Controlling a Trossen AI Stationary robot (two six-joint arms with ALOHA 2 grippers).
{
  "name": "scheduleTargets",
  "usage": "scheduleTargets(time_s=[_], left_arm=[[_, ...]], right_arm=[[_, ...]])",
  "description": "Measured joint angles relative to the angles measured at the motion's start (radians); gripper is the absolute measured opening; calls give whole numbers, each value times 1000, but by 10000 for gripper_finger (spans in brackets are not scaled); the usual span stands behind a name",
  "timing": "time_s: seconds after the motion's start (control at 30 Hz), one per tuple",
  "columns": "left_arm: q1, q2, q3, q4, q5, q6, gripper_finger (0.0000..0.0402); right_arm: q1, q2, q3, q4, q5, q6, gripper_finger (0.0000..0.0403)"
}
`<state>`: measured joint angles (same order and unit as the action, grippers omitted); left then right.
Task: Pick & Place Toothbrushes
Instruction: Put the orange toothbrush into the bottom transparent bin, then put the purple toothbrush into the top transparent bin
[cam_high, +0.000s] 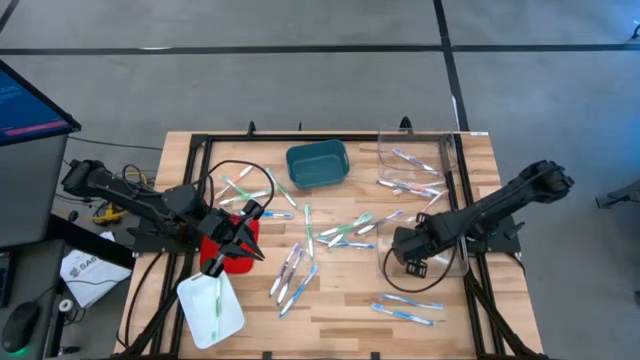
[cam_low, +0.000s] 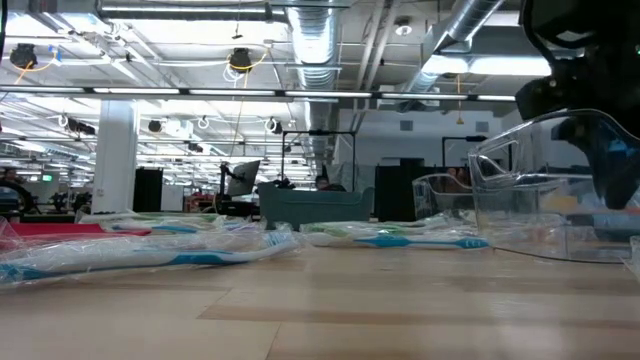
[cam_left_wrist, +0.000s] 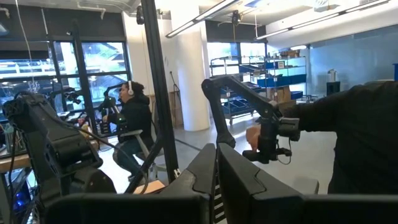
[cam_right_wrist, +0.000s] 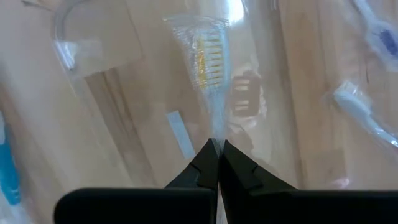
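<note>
- High view: thin plastic toothbrushes in clear wrappers (cam_high: 345, 232) lie scattered over the wooden counter (cam_high: 330, 300), one in a white dish (cam_high: 211, 306). The right gripper (cam_high: 407, 250) hangs over a clear plastic bin (cam_high: 425, 262); the left gripper (cam_high: 240, 235) sits above a red tray (cam_high: 226, 262).
- Low view: wrapped brushes lie flat, long axes across the counter.
- Left wrist view: fingers (cam_left_wrist: 199, 180) pressed together, empty, pointing out into the room.
- Right wrist view: fingers (cam_right_wrist: 205, 165) pinch the wrapped handle of a yellow-bristled toothbrush (cam_right_wrist: 208, 62), which stretches straight ahead of the tips. The right arm looks nearer the drop.
</note>
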<state>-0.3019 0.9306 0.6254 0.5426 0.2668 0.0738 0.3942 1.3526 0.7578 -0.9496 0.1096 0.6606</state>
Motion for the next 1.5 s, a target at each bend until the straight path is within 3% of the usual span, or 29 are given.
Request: scheduleTargets(time_s=[0.47, 1.0, 1.17, 1.5], left_arm=[[0, 0, 0, 0, 0, 0, 12], [0, 0, 0, -1, 0, 0, 12], [0, 0, 0, 0, 0, 0, 12], [0, 0, 0, 0, 0, 0, 12]], right_arm=[[-73, 178, 0, 49, -38, -78, 0], [-83, 93, 0, 52, -33, -88, 4], [-74, 76, 0, 49, -33, -85, 39], [-101, 74, 56, -16, 2, -77, 158]])
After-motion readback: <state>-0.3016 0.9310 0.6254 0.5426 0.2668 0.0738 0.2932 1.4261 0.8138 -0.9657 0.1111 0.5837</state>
